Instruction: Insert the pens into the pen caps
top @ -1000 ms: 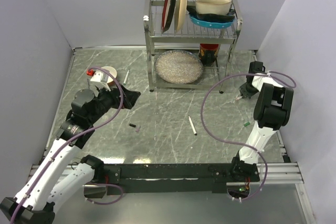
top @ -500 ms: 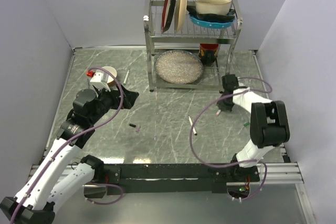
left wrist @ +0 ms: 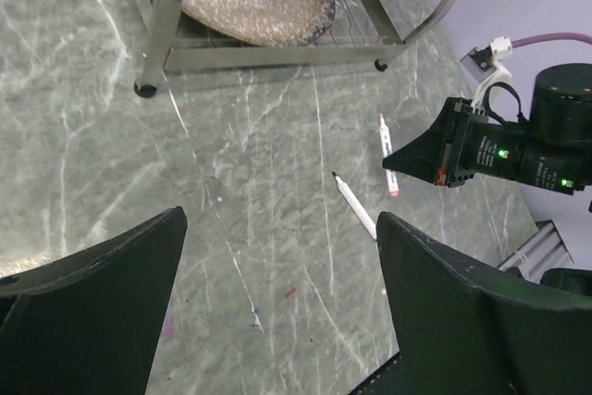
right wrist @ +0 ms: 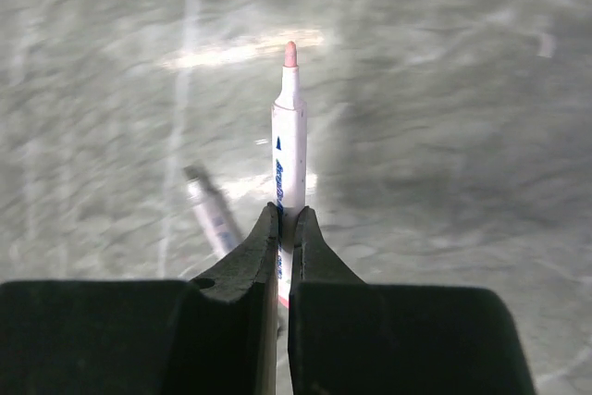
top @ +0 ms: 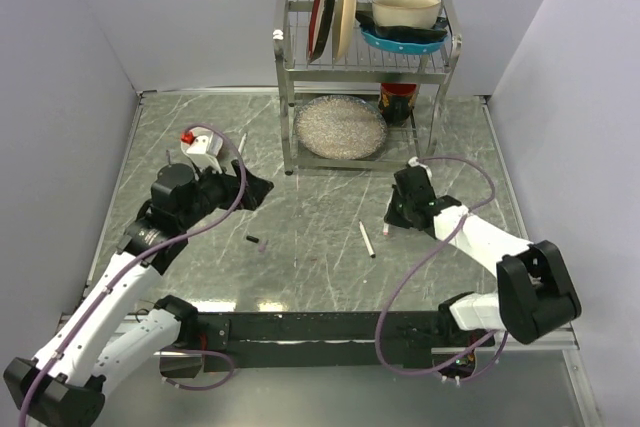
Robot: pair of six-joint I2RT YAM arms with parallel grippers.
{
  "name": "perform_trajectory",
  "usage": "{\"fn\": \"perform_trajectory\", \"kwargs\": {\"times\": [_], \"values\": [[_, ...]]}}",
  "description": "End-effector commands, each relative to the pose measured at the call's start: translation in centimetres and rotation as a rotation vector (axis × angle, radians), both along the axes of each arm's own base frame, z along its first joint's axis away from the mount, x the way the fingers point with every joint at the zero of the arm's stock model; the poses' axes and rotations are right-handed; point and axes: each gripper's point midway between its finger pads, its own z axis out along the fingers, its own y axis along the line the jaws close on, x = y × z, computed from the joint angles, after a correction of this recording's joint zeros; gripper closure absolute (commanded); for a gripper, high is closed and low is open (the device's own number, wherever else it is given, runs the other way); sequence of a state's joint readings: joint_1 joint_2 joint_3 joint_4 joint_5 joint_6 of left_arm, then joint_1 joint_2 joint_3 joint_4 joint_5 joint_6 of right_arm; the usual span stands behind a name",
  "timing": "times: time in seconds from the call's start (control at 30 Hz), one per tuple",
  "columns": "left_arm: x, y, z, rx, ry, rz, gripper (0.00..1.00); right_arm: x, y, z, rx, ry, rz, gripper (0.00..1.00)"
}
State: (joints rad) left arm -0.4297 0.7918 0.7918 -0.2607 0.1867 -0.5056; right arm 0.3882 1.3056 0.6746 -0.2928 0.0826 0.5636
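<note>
Right hand [right wrist: 285,219] pinches one pen [right wrist: 289,150] by its rear, red tip forward and free for capping. Second pen [top: 367,239] lies just beside on the tabletop [top: 320,197]. Left hand [top: 252,187] is spread and empty, nearer the caps [top: 252,239].

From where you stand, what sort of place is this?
Likely a robot test bench staged as a kitchen counter: plain walls box in a marbled table, with a dish rack of plates and two arms.

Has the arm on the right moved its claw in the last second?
Yes. The right gripper, shut on a pen, swung left, from outside the dish rack's right legs to in front of its right half.
</note>
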Motion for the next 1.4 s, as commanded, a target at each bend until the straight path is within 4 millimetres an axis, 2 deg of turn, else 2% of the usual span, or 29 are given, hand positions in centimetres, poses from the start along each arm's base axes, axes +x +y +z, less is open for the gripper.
{"fn": "perform_trajectory", "kwargs": {"times": [0.0,0.03,0.1,0.13,0.17,0.23,0.3,0.43,0.63,0.83,1.07,1.17,1.2,1.23,1.3,1.33,1.37], "values": [[-0.5,-1.4,1.0,-0.070,0.030,-0.051,0.12,0.3,3.3,2.3,0.077,-0.125,0.119,1.00],[-0.9,-2.2,1.2,-0.098,0.033,-0.102,0.12,0.1,4.1,3.4,0.099,-0.161,0.146,1.00],[-1.3,-3.1,-0.2,-0.152,0.102,-0.132,0.14,-0.4,6.0,5.1,0.152,-0.226,0.210,1.00],[-1.8,-3.9,-0.3,-0.185,0.125,-0.176,0.18,-1.2,7.5,5.9,0.174,-0.255,0.262,1.00],[-1.6,-4.6,-1.0,-0.236,0.165,-0.184,0.23,-1.6,8.4,7.6,0.206,-0.311,0.294,1.00],[-1.8,-5.6,-1.4,-0.287,0.200,-0.230,0.35,-3.0,10.6,9.3,0.262,-0.363,0.361,1.00],[-1.6,-6.9,-1.4,-0.352,0.212,-0.276,0.36,-3.7,11.8,11.2,0.303,-0.410,0.395,1.00],[-1.2,-8.9,-1.5,-0.364,0.210,-0.304,0.32,-5.2,13.9,13.5,0.352,-0.452,0.445,1.00],[-1.4,-12.1,-2.1,-0.364,0.200,-0.357,0.33,-6.6,15.4,14.7,0.403,-0.457,0.490,1.00],[-1.5,-14.2,-4.0,-0.338,0.248,-0.366,0.36,-7.9,16.1,14.8,0.439,-0.445,0.526,1.00],[-1.8,-16.0,-4.9,-0.292,0.270,-0.373,0.39,-8.6,16.9,15.7,0.487,-0.462,0.550,1.00],[-2.2,-16.5,-4.8,-0.301,0.273,-0.396,0.50,-8.8,17.0,15.8,0.495,-0.461,0.556,1.00],[-2.4,-16.7,-4.7,-0.304,0.273,-0.405,0.71,-8.9,17.1,15.9,0.503,-0.461,0.557,1.00],[-2.5,-16.7,-4.5,-0.313,0.273,-0.411,0.83,-9.1,17.2,15.8,0.508,-0.455,0.559,0.97],[-2.9,-16.8,-4.0,-0.326,0.268,-0.434,0.99,-9.5,17.4,15.7,0.525,-0.438,0.569,0.82],[-3.2,-16.8,-3.5,-0.334,0.260,-0.447,0.99,-10.0,17.6,15.7,0.547,-0.426,0.589,0.74],[-3.5,-16.8,-3.1,-0.341,0.255,-0.465,0.99,-10.4,17.6,15.4,0.562,-0.413,0.594,0.62]]}}
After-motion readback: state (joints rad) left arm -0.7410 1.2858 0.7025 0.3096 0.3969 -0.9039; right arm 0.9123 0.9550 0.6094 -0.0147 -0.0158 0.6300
